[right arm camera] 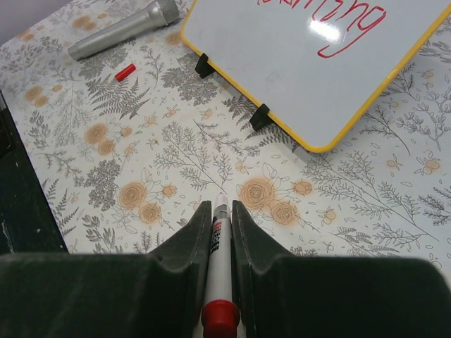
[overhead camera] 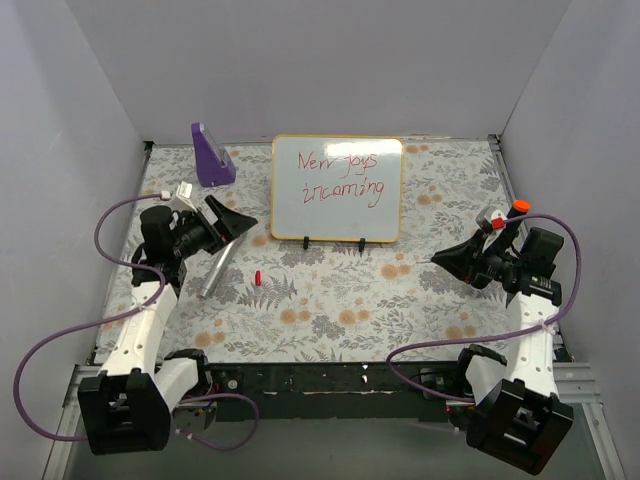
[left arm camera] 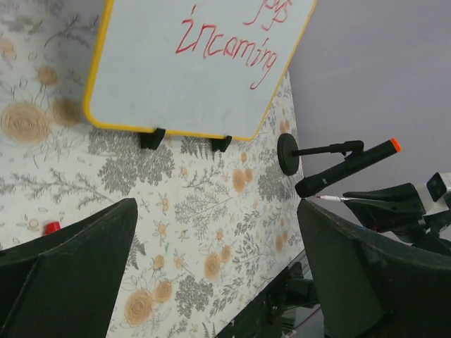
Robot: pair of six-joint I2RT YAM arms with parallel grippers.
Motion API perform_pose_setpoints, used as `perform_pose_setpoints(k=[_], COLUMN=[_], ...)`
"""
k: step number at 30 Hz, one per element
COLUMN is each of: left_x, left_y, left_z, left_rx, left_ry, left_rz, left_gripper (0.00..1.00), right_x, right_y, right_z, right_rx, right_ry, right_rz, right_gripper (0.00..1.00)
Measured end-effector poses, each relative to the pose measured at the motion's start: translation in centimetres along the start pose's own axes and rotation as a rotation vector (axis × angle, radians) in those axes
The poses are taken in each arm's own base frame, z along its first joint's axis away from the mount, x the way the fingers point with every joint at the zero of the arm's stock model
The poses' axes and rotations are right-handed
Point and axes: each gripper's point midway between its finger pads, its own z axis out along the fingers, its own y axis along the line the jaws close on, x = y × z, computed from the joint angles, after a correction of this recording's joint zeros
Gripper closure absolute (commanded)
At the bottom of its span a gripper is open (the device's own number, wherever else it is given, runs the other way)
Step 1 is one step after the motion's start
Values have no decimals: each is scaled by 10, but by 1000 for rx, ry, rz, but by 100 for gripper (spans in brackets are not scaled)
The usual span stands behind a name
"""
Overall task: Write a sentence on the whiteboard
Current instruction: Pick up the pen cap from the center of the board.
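Note:
The whiteboard (overhead camera: 337,205), white with a yellow-orange frame, stands on two black feet at the back middle of the table. The sentence (overhead camera: 340,175) on it is in red, "New joys incoming", on two lines. The board also shows in the left wrist view (left arm camera: 176,91) and the right wrist view (right arm camera: 303,70). My right gripper (right arm camera: 220,210) is shut on a white marker (right arm camera: 220,246) with a red end, tip pointing to the left, right of and in front of the board (overhead camera: 445,260). My left gripper (overhead camera: 235,222) is open and empty, left of the board.
A small red cap (overhead camera: 257,277) lies on the floral cloth in front of the board's left corner. A silver cylinder (overhead camera: 215,270) lies beside it, under my left gripper. A purple stand (overhead camera: 212,155) sits at the back left. White walls enclose the table.

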Motion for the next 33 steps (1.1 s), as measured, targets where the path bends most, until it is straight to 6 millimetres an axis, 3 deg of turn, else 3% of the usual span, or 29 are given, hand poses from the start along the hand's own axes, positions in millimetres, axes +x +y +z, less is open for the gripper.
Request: perform_pose_setpoints(k=[4, 10, 15, 19, 25, 30, 33], left_x=[34, 86, 122, 150, 154, 143, 140], left_y=[21, 38, 57, 80, 117, 123, 127], left_z=[-2, 7, 27, 29, 17, 13, 16], left_rx=[-102, -293, -475, -608, -805, -863, -891], left_ry=[89, 244, 395, 498, 540, 521, 537], left_rz=[-110, -98, -25, 27, 82, 131, 149], left_gripper=[6, 6, 20, 32, 44, 59, 63], right_x=[-2, -1, -1, -1, 0, 1, 1], right_y=[1, 1, 1, 0, 0, -1, -1], right_z=[-1, -1, -1, -1, -1, -1, -1], right_rx=[4, 5, 6, 9, 13, 18, 18], right_ry=[-2, -1, 0, 2, 5, 8, 8], right_rz=[-13, -13, -11, -12, -12, -10, -11], right_gripper=[99, 99, 99, 99, 99, 99, 99])
